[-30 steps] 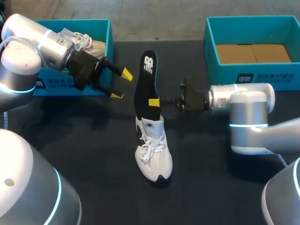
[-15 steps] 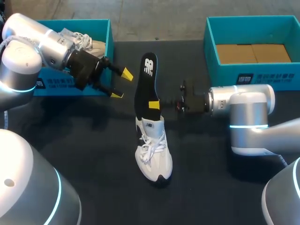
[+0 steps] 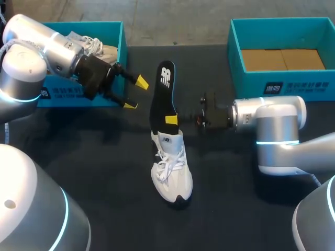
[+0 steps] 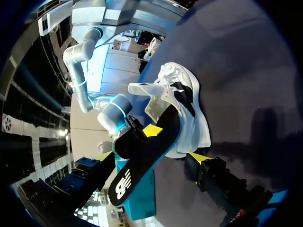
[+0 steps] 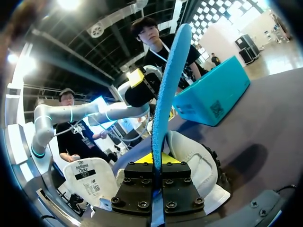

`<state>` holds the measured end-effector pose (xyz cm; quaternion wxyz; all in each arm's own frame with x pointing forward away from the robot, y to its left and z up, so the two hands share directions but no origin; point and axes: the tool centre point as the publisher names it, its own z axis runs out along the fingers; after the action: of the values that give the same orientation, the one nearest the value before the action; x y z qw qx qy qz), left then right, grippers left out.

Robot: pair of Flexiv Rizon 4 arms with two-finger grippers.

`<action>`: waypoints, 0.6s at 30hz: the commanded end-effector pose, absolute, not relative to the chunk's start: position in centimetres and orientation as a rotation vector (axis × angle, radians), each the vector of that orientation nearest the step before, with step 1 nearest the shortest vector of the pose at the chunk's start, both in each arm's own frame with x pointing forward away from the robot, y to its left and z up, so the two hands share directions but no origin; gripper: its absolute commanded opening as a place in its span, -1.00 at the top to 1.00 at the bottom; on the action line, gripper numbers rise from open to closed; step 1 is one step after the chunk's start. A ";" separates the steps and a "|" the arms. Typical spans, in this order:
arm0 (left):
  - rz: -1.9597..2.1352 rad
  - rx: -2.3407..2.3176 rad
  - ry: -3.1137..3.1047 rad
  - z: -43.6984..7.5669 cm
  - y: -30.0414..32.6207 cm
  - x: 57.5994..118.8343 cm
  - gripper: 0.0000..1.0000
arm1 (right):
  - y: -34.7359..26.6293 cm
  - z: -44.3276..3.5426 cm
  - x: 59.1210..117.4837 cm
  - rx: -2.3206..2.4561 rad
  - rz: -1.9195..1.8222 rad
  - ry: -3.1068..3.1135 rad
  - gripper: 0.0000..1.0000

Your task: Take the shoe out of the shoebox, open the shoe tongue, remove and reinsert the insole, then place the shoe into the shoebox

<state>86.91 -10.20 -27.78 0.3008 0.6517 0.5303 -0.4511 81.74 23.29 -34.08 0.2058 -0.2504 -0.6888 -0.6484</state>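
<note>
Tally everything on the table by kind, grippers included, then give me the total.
Teal shoeboxes: 2
White shoes: 2
Black insole: 1
Grippers, left gripper and right gripper: 2
Total: 7

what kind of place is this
Probably a robot workbench for shoe-packing practice: a black table, two teal shoeboxes, a white sneaker, and my right gripper pinching its black insole.
</note>
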 end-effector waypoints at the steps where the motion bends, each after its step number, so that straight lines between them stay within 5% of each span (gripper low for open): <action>1: -1.200 1.735 1.403 -27.9 -10.3 87.1 -1.00 | 23.6 -34.6 81.4 -0.706 -1.802 -1.923 1.00; 18: -1.205 1.744 1.405 -28.2 -10.7 87.3 -1.00 | 23.3 -33.3 81.3 -0.565 -1.853 -1.976 1.00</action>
<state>87.16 -10.54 -28.09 0.2950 0.6550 0.5286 -0.4523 81.00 23.26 -32.94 0.1801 -0.2056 -0.6999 -0.6598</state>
